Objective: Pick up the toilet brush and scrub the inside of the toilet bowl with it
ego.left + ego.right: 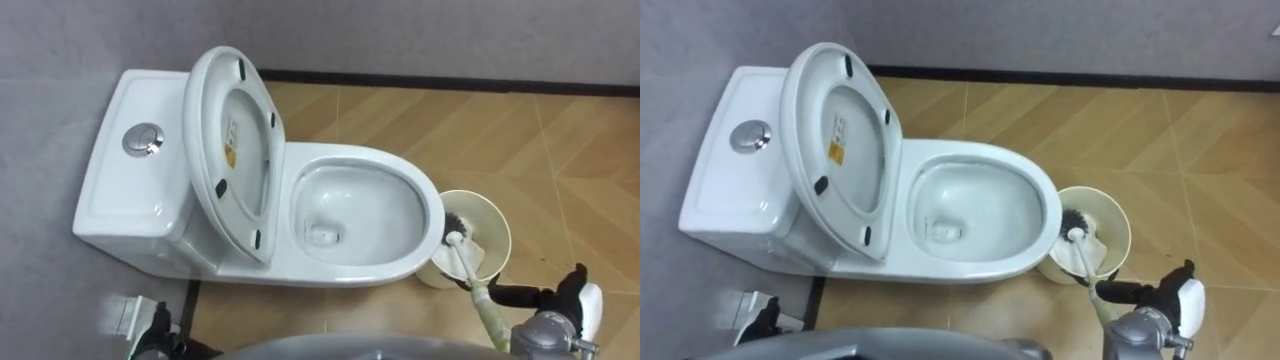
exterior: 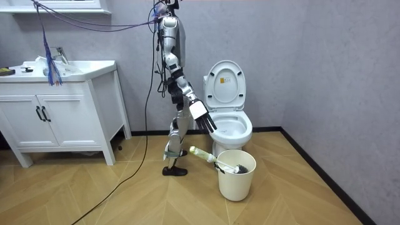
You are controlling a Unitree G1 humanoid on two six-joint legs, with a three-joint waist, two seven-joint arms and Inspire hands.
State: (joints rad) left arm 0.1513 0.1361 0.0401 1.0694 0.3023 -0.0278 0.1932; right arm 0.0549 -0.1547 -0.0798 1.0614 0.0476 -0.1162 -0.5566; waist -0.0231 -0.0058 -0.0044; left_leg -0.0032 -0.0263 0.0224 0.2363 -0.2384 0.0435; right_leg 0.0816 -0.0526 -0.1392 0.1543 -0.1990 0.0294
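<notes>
cream bucket (image 1: pixel 498 222) just beside the toilet's (image 1: pixel 362 156) front rim holds the brush (image 1: pixel 458 239), right hand (image 1: pixel 568 292) relaxed above its handle.

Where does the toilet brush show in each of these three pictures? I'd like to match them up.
Left eye view: the toilet brush is at lower right, head in the cream bucket, handle slanting toward the bottom edge.
Right eye view: lower right again, posed the same.
Room view: bottom centre, handle pointing to the room view's left.
Shared landmark: the bucket beside the toilet bowl.
</notes>
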